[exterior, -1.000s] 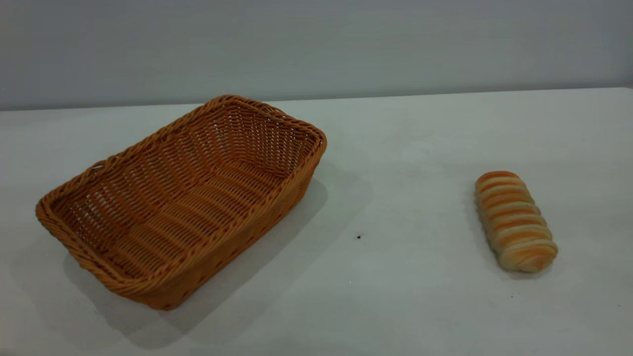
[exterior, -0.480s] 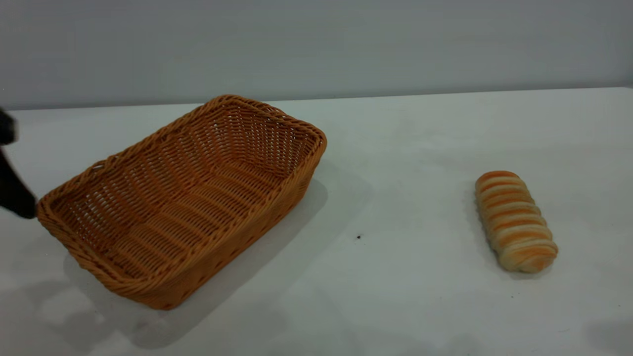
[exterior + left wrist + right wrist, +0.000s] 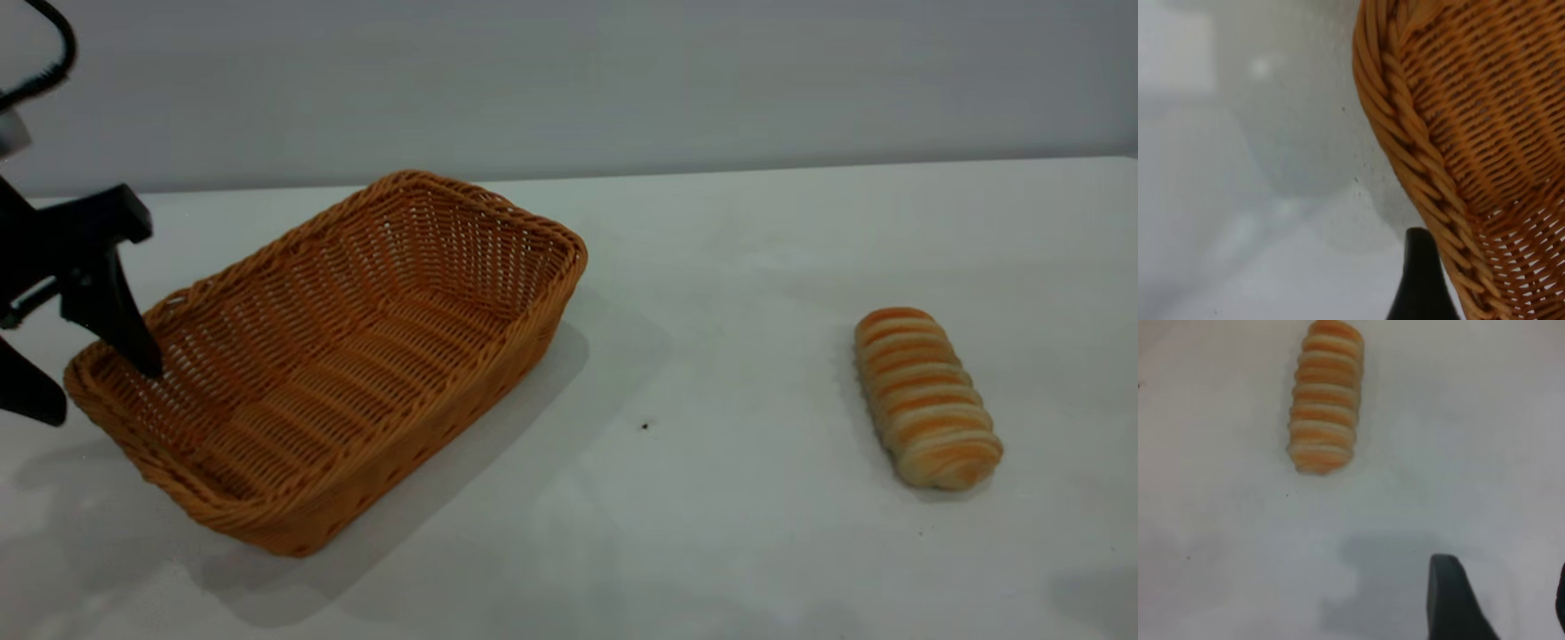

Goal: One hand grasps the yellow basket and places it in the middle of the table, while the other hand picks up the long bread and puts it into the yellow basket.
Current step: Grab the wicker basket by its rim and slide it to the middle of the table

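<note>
**Left claw straddles basket rim**

Basket [image 3: 347, 356] sits on the left part of the tabletop [image 3: 729, 267], angled, nothing inside. Left claw [image 3: 93, 391] is spread wide at the basket's near-left corner: one finger [image 3: 111, 307] inside the rim, the other outside on the tabletop side; nothing clamped yet. Bread [image 3: 925, 397] lies on the tabletop, well apart to the right. Right claw [image 3: 1498, 600] hovers near the bread [image 3: 1325, 396], fingers parted, holding nothing; outside the exterior view
</note>
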